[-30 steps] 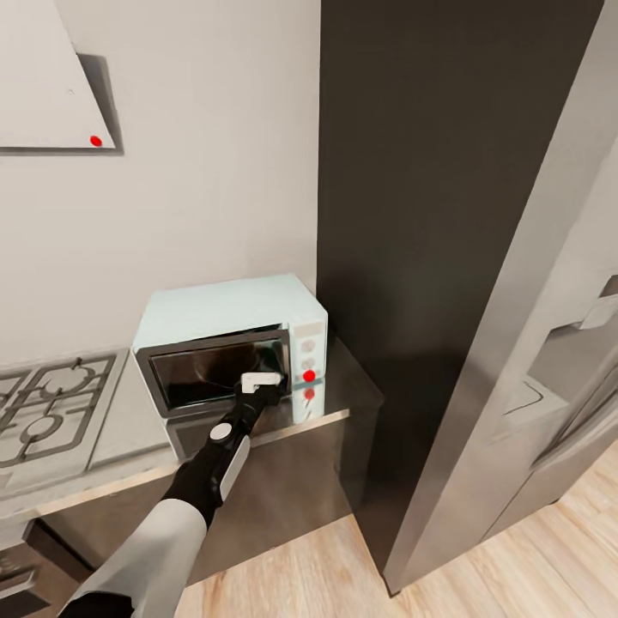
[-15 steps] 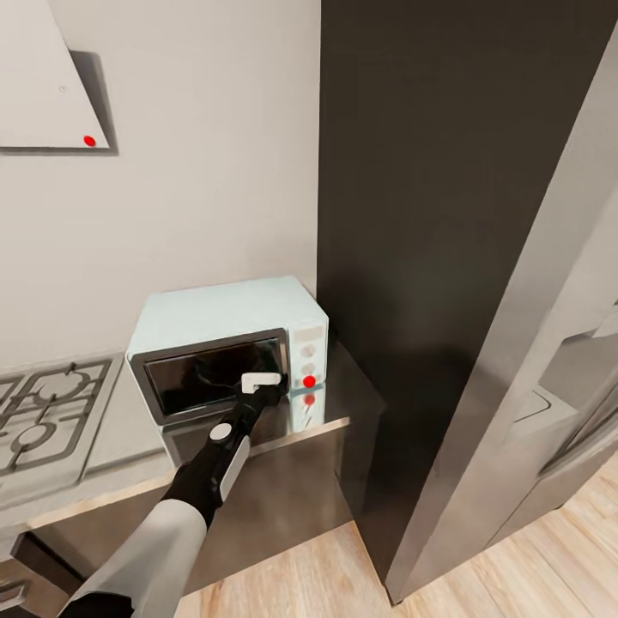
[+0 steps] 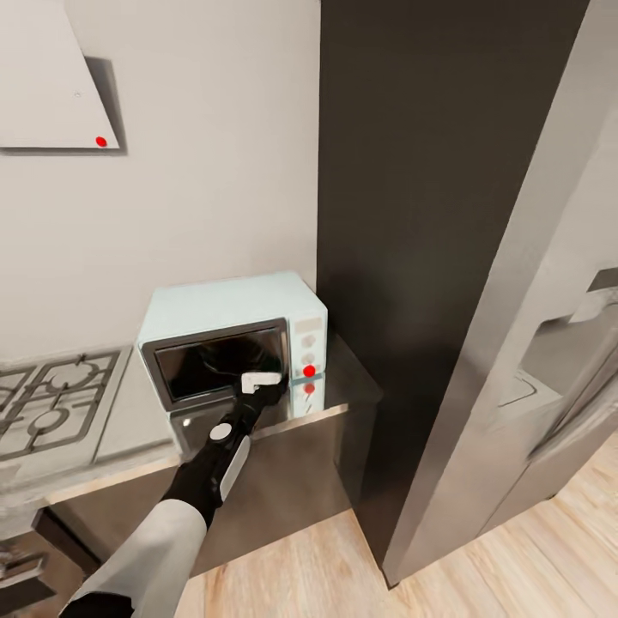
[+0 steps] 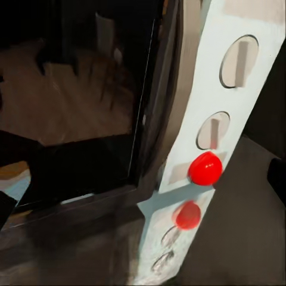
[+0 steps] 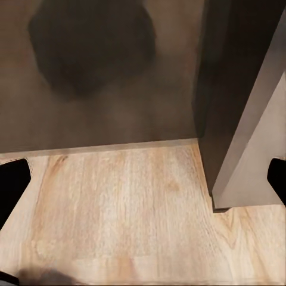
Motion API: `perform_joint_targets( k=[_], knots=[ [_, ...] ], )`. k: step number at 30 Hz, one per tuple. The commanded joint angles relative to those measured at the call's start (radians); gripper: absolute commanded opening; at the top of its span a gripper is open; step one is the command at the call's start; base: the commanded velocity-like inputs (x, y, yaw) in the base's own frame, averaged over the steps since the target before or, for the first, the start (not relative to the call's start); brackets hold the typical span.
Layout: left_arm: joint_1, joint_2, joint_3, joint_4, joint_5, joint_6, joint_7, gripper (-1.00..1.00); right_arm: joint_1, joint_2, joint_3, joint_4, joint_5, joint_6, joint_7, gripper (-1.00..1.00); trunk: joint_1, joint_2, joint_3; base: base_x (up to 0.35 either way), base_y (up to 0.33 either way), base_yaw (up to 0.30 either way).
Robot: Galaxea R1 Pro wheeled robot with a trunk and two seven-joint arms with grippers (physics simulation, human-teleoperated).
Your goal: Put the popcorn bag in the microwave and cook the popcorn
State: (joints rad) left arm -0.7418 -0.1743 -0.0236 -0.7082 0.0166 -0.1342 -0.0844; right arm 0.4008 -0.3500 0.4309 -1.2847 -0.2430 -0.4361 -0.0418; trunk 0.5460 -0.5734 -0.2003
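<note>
The pale mint-blue microwave stands on the grey countertop against the wall, and its dark glass door looks closed. My left gripper is held at the door's lower right corner, beside the control panel. In the left wrist view the left gripper is open. There it faces the door edge, with two round knobs and a red button just to one side. The right gripper is open and hangs over the wood floor. The popcorn bag is out of view.
A gas hob lies on the worktop left of the microwave. A tall dark cabinet rises right beside the microwave, with a steel fridge further right. A hood hangs on the wall at upper left.
The head view swayed slightly left and back. My left gripper stays at the microwave door's lower right corner, and the door, slightly ajar before, has swung shut.
</note>
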Motion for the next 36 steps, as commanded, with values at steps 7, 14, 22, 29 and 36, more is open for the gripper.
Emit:
perform_joint_targets(
  k=[7, 14, 22, 29, 36],
  knots=[
    [0.193, 0.000, -0.006, -0.287, 0.000, -0.006, -0.011, 1.00, 0.000, -0.001, 0.003, -0.001, -0.006, -0.003, -0.004, 1.00, 0.000, -0.002, -0.001, -0.349, 0.000, 0.000],
    [0.840, 0.015, 0.002, -0.730, -0.004, -0.004, -0.014, 1.00, -0.047, 0.004, 0.067, -0.087, -0.005, 0.103, -0.008, 1.00, 0.000, -0.002, -0.001, -0.142, 0.000, 0.000],
    [1.111, 0.052, 0.204, -0.592, 0.005, -0.023, -0.009, 1.00, -0.676, 0.273, 0.097, -0.249, -0.007, 0.885, -0.011, 1.00, 0.000, -0.002, -0.001, -0.001, 0.000, 0.000],
    [1.099, 0.052, 0.264, -0.443, 0.004, -0.064, -0.015, 1.00, -1.385, 0.525, 0.102, 0.558, -0.023, 0.914, -0.033, 1.00, 0.000, -0.002, -0.001, 0.000, 0.000, 0.000],
    [1.105, 0.055, 0.266, -0.442, 0.004, -0.067, -0.017, 1.00, -1.464, 0.525, 0.103, 0.712, -0.051, 0.847, -0.036, 1.00, 0.000, -0.002, -0.001, 0.125, 0.000, 0.000]
  ],
)
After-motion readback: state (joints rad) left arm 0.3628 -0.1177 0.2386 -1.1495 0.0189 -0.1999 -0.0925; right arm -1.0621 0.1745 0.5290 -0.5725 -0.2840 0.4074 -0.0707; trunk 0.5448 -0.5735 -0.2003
